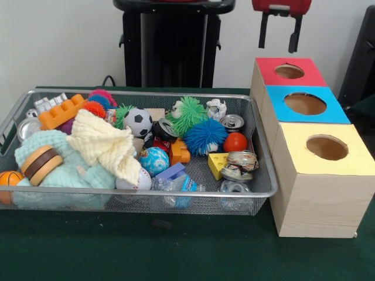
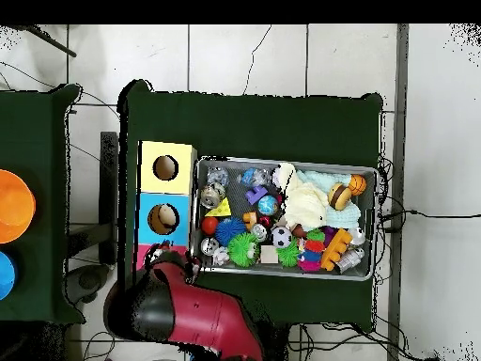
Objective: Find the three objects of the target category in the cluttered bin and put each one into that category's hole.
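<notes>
The bin (image 1: 146, 93) is a silver wire mesh basket, left of centre on the green table. It is packed with toys: a soccer ball (image 1: 138, 121), a globe ball (image 1: 154, 160), a basketball (image 1: 9, 178), a red ball (image 1: 235, 142), green (image 1: 190, 113) and blue (image 1: 205, 136) spiky balls, cans (image 1: 232, 122), a yellow cheese block (image 1: 217, 164) and cloths (image 1: 105, 143). My gripper (image 1: 279, 48) hangs open and empty high above the red-topped box (image 1: 266, 69). In the overhead view the bin (image 2: 282, 161) shows, and so does the gripper.
Three wood-grain boxes stand right of the bin, each with a round hole: red top, blue top (image 1: 275, 111), yellow top (image 1: 293, 158). An orange brick (image 1: 61, 111) and a toy burger (image 1: 40, 164) lie at the bin's left. The black pedestal (image 1: 173, 47) stands behind.
</notes>
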Controlling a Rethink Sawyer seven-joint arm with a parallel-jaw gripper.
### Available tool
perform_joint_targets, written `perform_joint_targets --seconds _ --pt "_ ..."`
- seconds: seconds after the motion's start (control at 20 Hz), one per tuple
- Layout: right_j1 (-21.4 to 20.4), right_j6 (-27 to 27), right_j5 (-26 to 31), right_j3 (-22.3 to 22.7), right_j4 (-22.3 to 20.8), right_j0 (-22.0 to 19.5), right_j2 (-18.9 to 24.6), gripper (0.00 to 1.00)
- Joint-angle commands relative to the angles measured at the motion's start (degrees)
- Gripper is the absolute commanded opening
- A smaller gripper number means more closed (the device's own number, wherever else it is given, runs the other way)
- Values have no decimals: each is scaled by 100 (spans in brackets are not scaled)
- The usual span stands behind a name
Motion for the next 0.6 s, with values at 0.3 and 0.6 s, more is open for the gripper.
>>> perform_joint_targets --seconds 0.3,0.6 --pt "262 23 1192 -1425 -745 -459 137 100" --pt "333 -61 764 -1220 -900 -829 469 100"
